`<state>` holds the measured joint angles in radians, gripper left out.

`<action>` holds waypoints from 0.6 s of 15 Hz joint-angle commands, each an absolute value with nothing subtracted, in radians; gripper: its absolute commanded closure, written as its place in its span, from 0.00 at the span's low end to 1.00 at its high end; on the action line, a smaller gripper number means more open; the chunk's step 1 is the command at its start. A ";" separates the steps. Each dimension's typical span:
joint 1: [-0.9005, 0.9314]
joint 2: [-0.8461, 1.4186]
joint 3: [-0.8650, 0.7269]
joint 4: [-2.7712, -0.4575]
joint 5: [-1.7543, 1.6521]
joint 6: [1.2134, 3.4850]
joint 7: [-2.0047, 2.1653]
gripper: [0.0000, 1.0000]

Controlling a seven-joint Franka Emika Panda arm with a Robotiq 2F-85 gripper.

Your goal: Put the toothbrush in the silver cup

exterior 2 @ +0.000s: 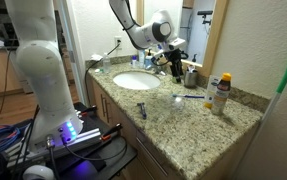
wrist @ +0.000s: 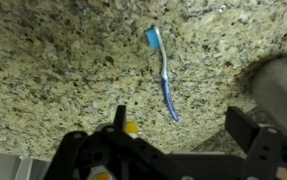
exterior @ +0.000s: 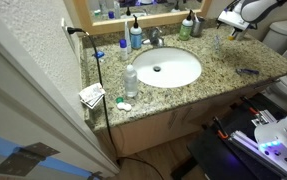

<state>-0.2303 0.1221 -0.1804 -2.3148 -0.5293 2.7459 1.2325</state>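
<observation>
- Lying flat on the speckled granite table (wrist: 53,60), touched by nothing: the toothbrush (wrist: 164,75), slim, blue at head and tail, paler along the mid-handle.
- Long axis close to vertical in the wrist view, brush head toward the top, handle tip slanting a little right toward the bottom.
- Spread wide and empty, held above the table, clear of the toothbrush: the fingers (wrist: 245,130).
- Just right of the toothbrush, blurred at the frame edge: the silver cup (wrist: 279,88).
- Farther along the table in an exterior view: the sink (exterior 2: 136,80).

A white oval sink basin (exterior: 169,68) is noted set into a speckled granite countertop (exterior: 223,58), a faucet (exterior: 156,38) mounted behind it, a clear plastic bottle (exterior: 131,80) stood just beside its rim, an orange-capped container (exterior 2: 221,93) stood well apart.
</observation>
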 commanded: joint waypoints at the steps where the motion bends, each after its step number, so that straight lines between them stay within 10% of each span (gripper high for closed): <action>1: -0.195 0.236 -0.248 -2.277 -0.510 2.805 1.240 0.00; 9: -0.146 0.322 -0.298 -2.255 -0.336 2.825 1.090 0.00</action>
